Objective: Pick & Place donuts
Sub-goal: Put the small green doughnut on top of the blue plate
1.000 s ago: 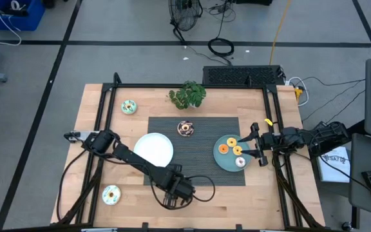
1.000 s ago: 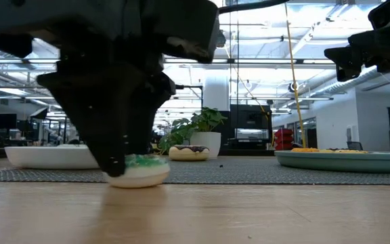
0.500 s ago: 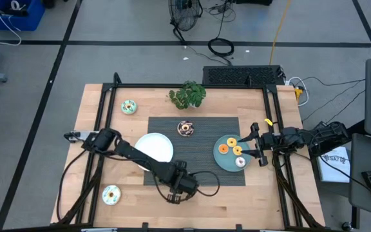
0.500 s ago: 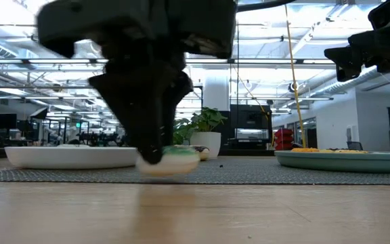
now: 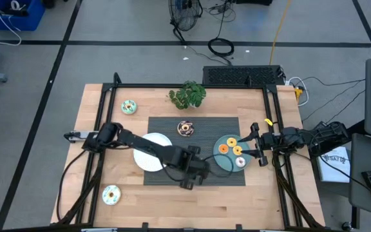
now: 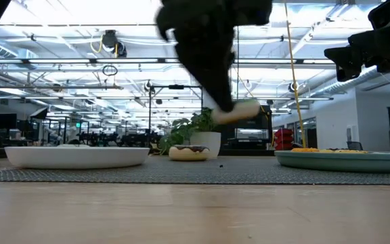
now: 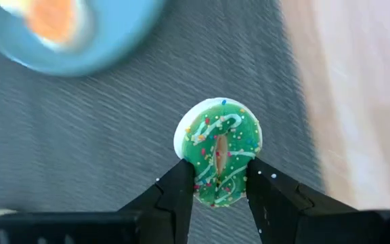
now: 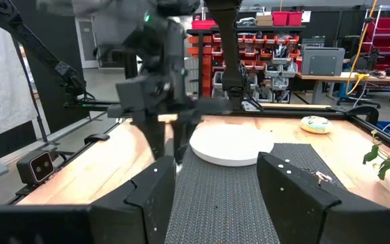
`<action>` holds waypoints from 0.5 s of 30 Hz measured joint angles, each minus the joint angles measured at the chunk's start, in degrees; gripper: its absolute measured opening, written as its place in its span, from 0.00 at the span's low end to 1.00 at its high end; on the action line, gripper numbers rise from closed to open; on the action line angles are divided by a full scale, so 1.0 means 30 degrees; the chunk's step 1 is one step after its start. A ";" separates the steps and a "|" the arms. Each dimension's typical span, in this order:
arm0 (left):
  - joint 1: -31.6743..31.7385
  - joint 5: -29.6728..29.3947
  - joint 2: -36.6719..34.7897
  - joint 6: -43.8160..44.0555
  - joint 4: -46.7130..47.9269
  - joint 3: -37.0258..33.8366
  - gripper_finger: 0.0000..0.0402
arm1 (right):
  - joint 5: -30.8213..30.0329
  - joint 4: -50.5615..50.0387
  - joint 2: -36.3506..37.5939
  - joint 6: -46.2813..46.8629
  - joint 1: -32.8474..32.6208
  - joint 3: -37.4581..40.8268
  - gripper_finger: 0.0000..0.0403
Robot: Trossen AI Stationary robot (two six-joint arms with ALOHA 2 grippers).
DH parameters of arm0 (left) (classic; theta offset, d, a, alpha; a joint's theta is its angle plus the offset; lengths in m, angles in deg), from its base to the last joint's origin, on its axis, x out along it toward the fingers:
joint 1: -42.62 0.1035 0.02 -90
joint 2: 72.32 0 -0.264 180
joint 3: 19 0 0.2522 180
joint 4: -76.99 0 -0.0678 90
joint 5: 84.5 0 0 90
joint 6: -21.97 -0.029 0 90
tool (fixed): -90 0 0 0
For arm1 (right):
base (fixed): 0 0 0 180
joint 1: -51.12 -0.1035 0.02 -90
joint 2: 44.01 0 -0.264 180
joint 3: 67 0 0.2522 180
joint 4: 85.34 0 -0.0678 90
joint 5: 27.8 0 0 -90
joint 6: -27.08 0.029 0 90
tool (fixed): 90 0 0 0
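My left gripper (image 5: 197,170) hovers over the dark mat (image 5: 172,122), just left of the teal plate (image 5: 219,162), and is shut on a green sprinkled donut (image 7: 219,146). That donut also shows in the low view (image 6: 239,110); the gripper hides it from above. The teal plate carries several donuts, among them an orange one (image 5: 224,149) and a pale pink one (image 5: 240,162). A chocolate donut (image 5: 185,128) lies flat on the mat. A mint donut (image 5: 129,107) and a pale one (image 5: 111,194) lie on the wood. My right gripper (image 5: 254,144) waits open beside the teal plate's right rim. My left gripper pinches the green donut between its two fingers (image 7: 181,186), one on each side of the ring's rim (image 7: 198,177). The fingers come from above, pointing down. The ring's hole is squeezed to a narrow slit. The donut is lifted clear above the mat, lying roughly level at the fingertips (image 6: 230,108).
A white plate (image 5: 145,154) sits left of the left gripper, partly under its arm. A potted plant (image 5: 187,95) stands at the mat's far edge. Black frame rails (image 5: 100,122) run along the table's left and right sides. Bare wood shows along the near edge.
My left gripper has carried the green donut from the wood by the mat's near edge to the right and toward the far side, up to the teal plate. The donut rested on the table a second ago; it now hangs well above it.
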 joint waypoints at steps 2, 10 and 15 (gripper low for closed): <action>0.0338 -0.0557 0.0000 -0.0743 -0.0991 0.0192 0.33 | 0.0000 0.0001 0.0000 0.0000 0.0000 0.0000 0.49; 0.1692 -0.1010 0.0000 -0.3276 -0.5805 0.0227 0.33 | 0.0000 0.0001 0.0000 -0.0005 0.0000 0.0000 0.49; 0.2496 -0.0996 0.0000 -0.3104 -0.8557 0.0220 0.33 | 0.0000 0.0102 0.0000 -0.0007 0.0000 0.0007 0.49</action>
